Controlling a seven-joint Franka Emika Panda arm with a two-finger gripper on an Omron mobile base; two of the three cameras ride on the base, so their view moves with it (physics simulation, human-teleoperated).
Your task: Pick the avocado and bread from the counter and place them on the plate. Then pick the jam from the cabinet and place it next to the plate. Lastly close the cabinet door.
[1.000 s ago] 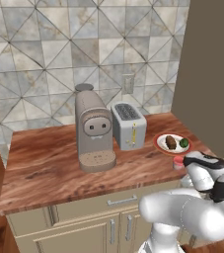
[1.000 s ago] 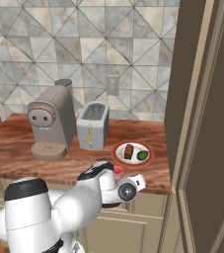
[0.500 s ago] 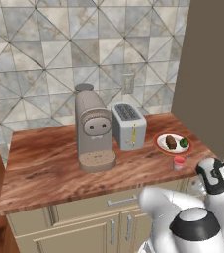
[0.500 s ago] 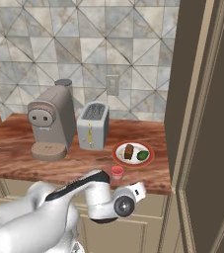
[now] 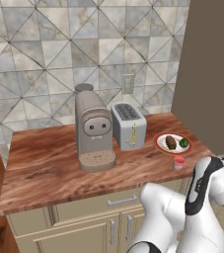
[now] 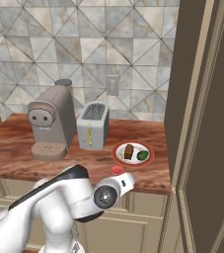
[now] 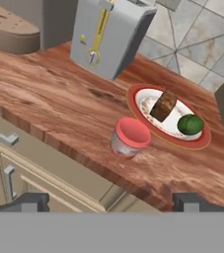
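The white plate (image 7: 202, 141) with its orange-red rim sits on the counter (image 7: 49, 94) and holds the brown bread (image 7: 163, 105) and the green avocado (image 7: 190, 124). The same plate (image 5: 159, 142) shows in the left base view with the bread (image 5: 170, 142) and avocado (image 5: 184, 143), and again as plate (image 6: 118, 154) in the right base view. The red-lidded jam (image 7: 129, 138) stands upright on the counter just in front of the plate, also seen as jam (image 5: 179, 161) and jam (image 6: 117, 170). My gripper (image 7: 109, 201) is open, pulled back off the counter's front edge, apart from the jam. The cabinet door (image 6: 207, 123) stands open at right.
A grey toaster (image 5: 129, 125) and a coffee machine (image 5: 93, 129) stand on the counter left of the plate. Beige drawers and doors (image 5: 84, 217) run below the counter edge. The cabinet's side (image 5: 212, 64) rises right of the plate.
The gripper has opened and let go of the jam, which stays beside the plate. The arm has drawn back and down, away from the counter edge.
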